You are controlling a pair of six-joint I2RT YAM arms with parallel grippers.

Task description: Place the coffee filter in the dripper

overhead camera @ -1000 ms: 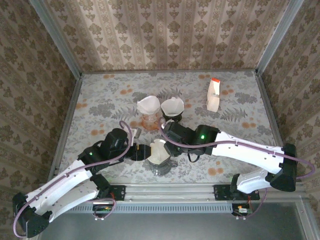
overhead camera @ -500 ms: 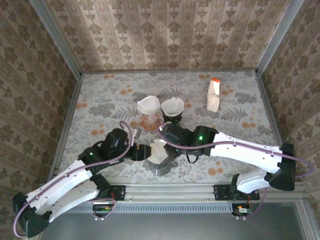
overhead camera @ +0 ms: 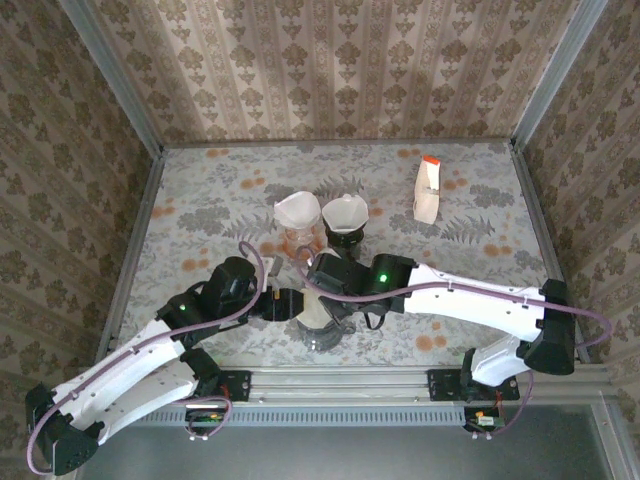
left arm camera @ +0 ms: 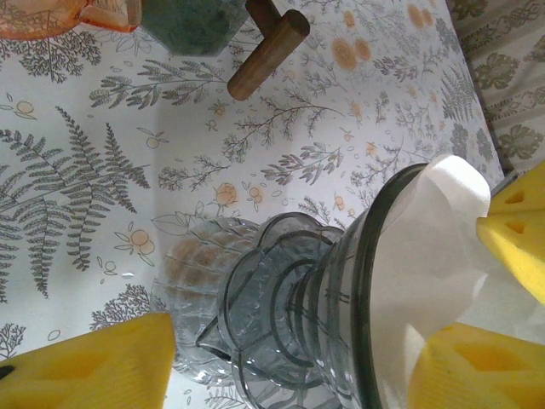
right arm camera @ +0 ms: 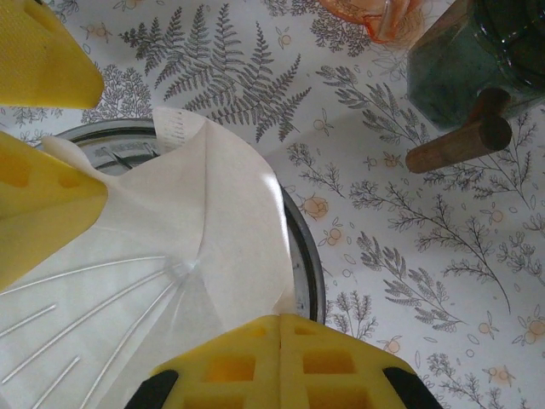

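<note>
Your coffee filter (right arm camera: 213,221) sits in the grey glass dripper (left arm camera: 289,315) at the near edge of the counter (overhead camera: 480,260), between the two arms. Its cone stands upright, mouth up and point down. The dripper's ribs show through the paper, and one side of the paper rises above the rim.

Your right claw (right arm camera: 281,328) is closed tight, fingers together at the filter's edge; you cannot tell whether paper is caught between them. Your left claw (left arm camera: 294,375) straddles the dripper's wall with fingers apart; whether they press on it is unclear.

Just behind stand a green dripper (overhead camera: 345,222) with a wooden handle (right arm camera: 460,141) and an orange dripper (overhead camera: 298,228), each holding a filter. A white carton (overhead camera: 428,190) stands well apart, far right.
</note>
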